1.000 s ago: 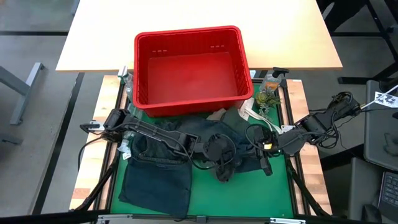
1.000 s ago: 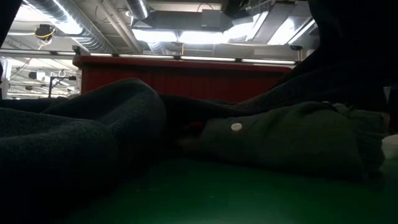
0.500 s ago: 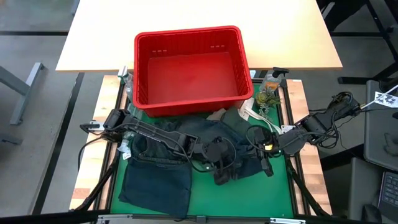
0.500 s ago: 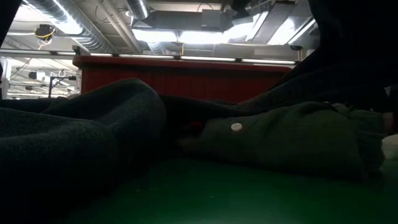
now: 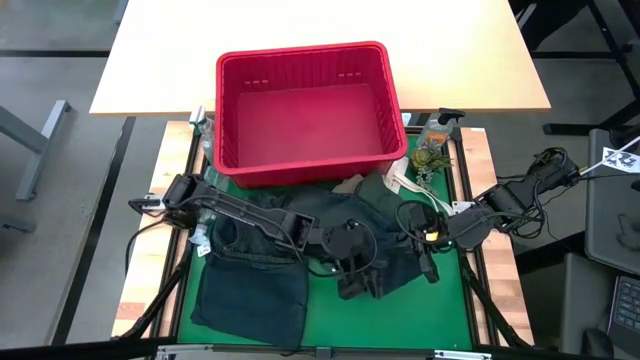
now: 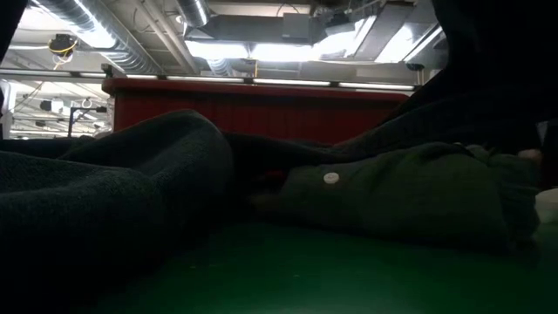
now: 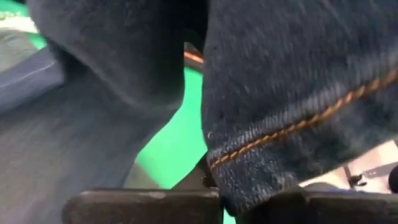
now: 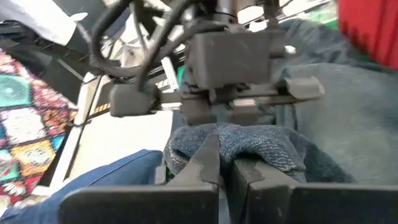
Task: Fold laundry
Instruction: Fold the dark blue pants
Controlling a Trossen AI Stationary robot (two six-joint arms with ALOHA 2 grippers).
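Observation:
Dark blue denim jeans (image 5: 250, 285) lie spread over the green mat, bunched in the middle under both grippers. An olive-green buttoned shirt (image 5: 378, 190) lies just in front of the red basket and also shows in the low view (image 6: 392, 196). My left gripper (image 5: 348, 262) reaches in from the left to the mat's middle and is shut on the denim. My right gripper (image 5: 428, 268) comes from the right, close beside it, also shut on the denim. In the right wrist view the left gripper (image 8: 230, 56) faces it across the bunch. My left gripper (image 7: 249, 199) pinches a hemmed edge of the jeans with orange stitching (image 7: 261, 146) between its two fingers. The denim bulges up out of the fingers; the rest lies on the mat. One layer or several, I cannot tell. My right gripper (image 8: 225, 165) pinches a rounded fold of the denim (image 8: 249, 140) between its two shut fingers, coming at it low from the table's right side. The fold stands up just past the fingertips, and the rest of the jeans rest on the mat.
The red slatted basket (image 5: 310, 110) stands at the mat's far edge. A clear bottle (image 5: 436, 130) and small items sit at the far right corner. Bare green mat (image 5: 330, 320) shows toward the near edge. Cables (image 5: 405, 215) loop over the clothes.
My left gripper has shut on the jeans' bunched edge and shifted slightly toward the table's left and near edges. The dark denim fold under it has moved a little with it. My right gripper has kept still.

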